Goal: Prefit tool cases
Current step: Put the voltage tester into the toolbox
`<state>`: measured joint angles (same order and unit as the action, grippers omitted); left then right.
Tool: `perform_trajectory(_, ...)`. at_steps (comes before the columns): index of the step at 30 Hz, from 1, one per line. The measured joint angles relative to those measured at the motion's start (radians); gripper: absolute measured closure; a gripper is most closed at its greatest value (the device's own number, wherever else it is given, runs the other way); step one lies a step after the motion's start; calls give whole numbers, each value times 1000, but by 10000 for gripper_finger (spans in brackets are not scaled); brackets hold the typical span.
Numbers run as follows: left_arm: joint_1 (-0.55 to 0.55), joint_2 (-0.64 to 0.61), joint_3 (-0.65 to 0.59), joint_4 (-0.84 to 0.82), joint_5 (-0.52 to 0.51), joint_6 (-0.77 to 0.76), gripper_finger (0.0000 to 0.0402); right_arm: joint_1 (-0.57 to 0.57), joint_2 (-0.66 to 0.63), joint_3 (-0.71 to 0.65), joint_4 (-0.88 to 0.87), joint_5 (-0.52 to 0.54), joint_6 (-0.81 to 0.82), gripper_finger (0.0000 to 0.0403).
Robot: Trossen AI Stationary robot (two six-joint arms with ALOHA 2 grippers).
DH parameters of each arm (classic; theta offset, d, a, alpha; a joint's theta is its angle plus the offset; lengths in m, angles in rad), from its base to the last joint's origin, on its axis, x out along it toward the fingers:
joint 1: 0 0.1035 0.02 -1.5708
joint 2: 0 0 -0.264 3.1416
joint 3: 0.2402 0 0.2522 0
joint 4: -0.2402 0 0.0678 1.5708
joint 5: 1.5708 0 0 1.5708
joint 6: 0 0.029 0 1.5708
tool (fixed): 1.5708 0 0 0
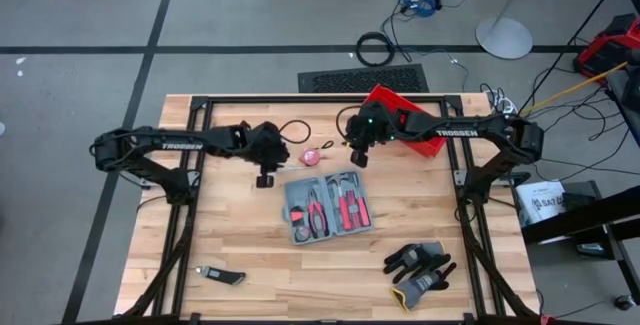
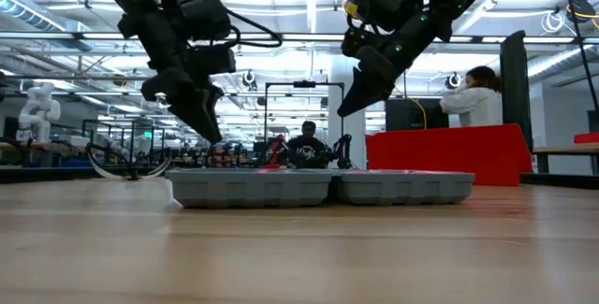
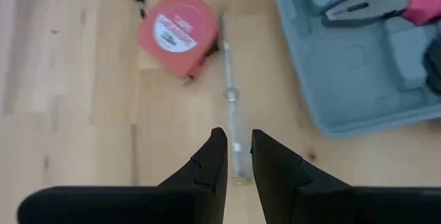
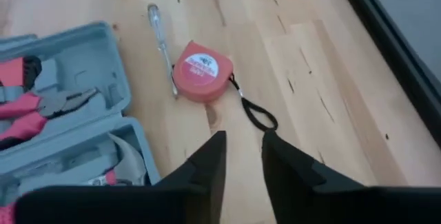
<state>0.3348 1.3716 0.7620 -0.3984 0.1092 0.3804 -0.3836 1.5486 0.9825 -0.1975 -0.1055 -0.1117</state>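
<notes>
The open tool case (image 1: 325,208) lay longways left to right, just near of both empty pincers, the left pincer (image 1: 265,179) and right pincer (image 1: 358,159) each narrowly apart.

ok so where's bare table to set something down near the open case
Bare wood lies in front of the open grey plastic tool case, between the small dark tool and the black work gloves. It is crowded behind the case: red round tape measure, clear-handled screwdriver, both grippers.

Two matte black jointed arms, white TROSSEN lettering on each forearm. Black cables loop along both. Green indicator light on right wrist. Left hand (image 3: 238,156) fingers: black, wedge-shaped, angular.
</notes>
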Motion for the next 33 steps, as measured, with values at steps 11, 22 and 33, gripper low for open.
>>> perform_trajectory(11,6,82,-37,8,46,-31,331,6,0,0,0,0,53,268)
perform_trajectory(22,29,277,-42,101,40,-43,331,61,0,0,2,-1,49,268)
perform_trajectory(33,9,185,-28,20,78,-74,382,92,0,0,0,0,48,268)
